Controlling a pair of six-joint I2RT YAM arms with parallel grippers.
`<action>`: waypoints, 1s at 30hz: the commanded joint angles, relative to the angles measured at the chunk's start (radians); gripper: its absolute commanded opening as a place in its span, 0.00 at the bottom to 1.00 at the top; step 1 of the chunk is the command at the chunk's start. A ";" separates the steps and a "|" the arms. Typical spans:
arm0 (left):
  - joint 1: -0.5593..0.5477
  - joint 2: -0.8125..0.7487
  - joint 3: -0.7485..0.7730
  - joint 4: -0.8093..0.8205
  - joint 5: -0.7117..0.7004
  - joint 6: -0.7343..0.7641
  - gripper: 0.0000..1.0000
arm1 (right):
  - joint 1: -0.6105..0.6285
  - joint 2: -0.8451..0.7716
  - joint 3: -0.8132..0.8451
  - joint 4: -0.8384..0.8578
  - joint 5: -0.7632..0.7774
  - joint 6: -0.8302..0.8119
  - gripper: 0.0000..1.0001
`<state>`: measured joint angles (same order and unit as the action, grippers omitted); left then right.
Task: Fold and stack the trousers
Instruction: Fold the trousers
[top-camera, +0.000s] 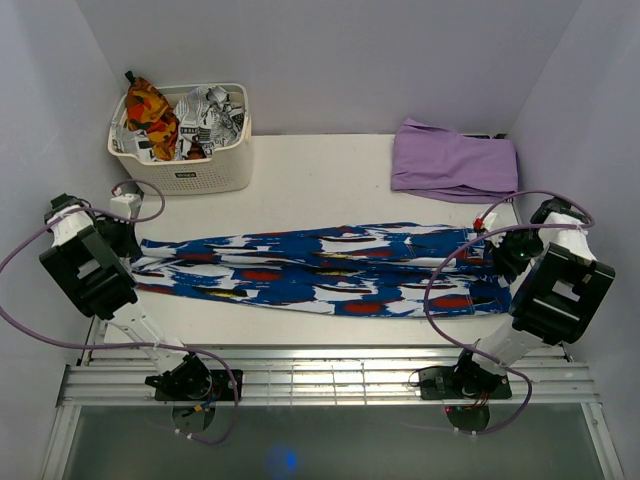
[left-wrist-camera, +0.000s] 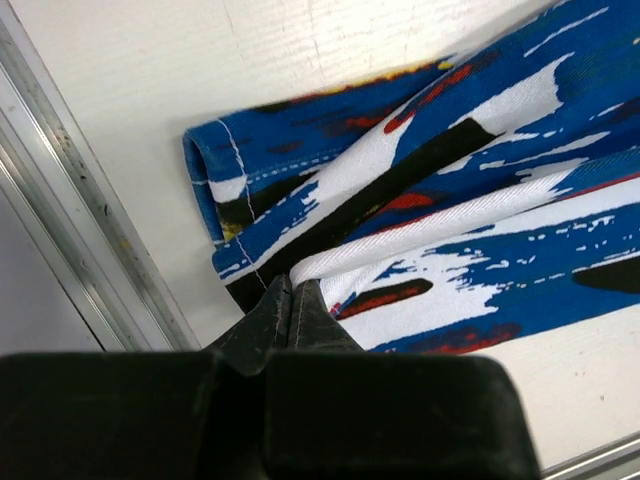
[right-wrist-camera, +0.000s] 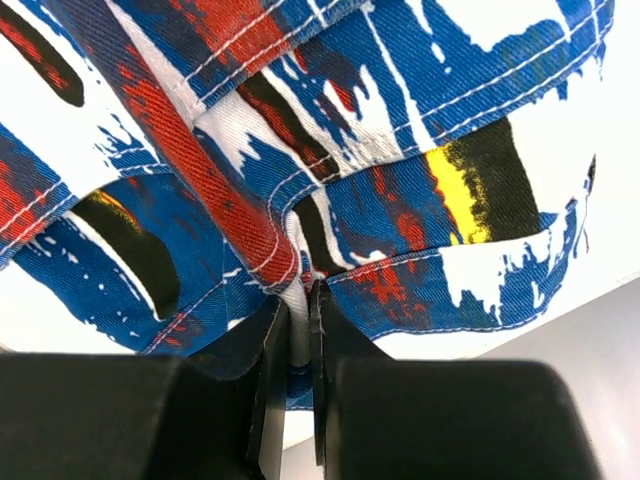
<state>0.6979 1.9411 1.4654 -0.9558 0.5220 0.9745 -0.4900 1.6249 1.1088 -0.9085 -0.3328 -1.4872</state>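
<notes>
Where the trousers (top-camera: 320, 270) lie: flat across the middle of the white table (top-camera: 320, 180), stretched lengthwise from the left arm to the right arm, one leg laid along the other.
Pattern: bright blue with white, red and black streaks; the right wrist view also shows a yellow patch.
Left end: the leg hems lie close to the table's left edge, and the farther cuff gapes open in a rounded loop.
Right end: stitched, seamed panels rise in folds towards the fingers.
Left gripper (left-wrist-camera: 290, 288): its fingers are pressed together on the edge of the nearer hem, so that the cloth is pinched at the very tips. The hem lifts slightly off the table there.
Right gripper (right-wrist-camera: 300, 300): its fingers are clenched on a thin fold of the trousers, and a strip of white cloth shows between them.
Lilac garment (top-camera: 455, 160): folded at the far right of the table, near the trousers' right end but not touching it.
Basket (top-camera: 190, 180): white, at the far left corner, well apart from the trousers.
Basket contents: orange-red printed clothes (top-camera: 150, 110) and black-and-white printed clothes (top-camera: 212, 115), heaped above the rim.
Cables (top-camera: 440, 290): purple, looping from each arm; the right arm's loop passes over the trousers.
Metal frame (top-camera: 330, 380): slatted, along the near edge, carrying both arm bases.
</notes>
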 joint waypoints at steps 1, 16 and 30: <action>0.029 -0.062 0.027 0.144 0.030 -0.011 0.00 | -0.019 -0.042 0.040 0.071 0.035 0.013 0.08; 0.027 0.072 0.515 0.095 0.085 -0.014 0.00 | -0.048 -0.135 0.218 -0.081 -0.012 -0.056 0.08; 0.316 -0.162 -0.252 0.178 0.109 0.431 0.00 | -0.125 -0.335 -0.383 0.166 0.143 -0.302 0.08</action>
<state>0.9638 1.8252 1.2617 -0.9253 0.7010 1.2713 -0.5865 1.2865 0.7227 -0.8944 -0.3359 -1.7332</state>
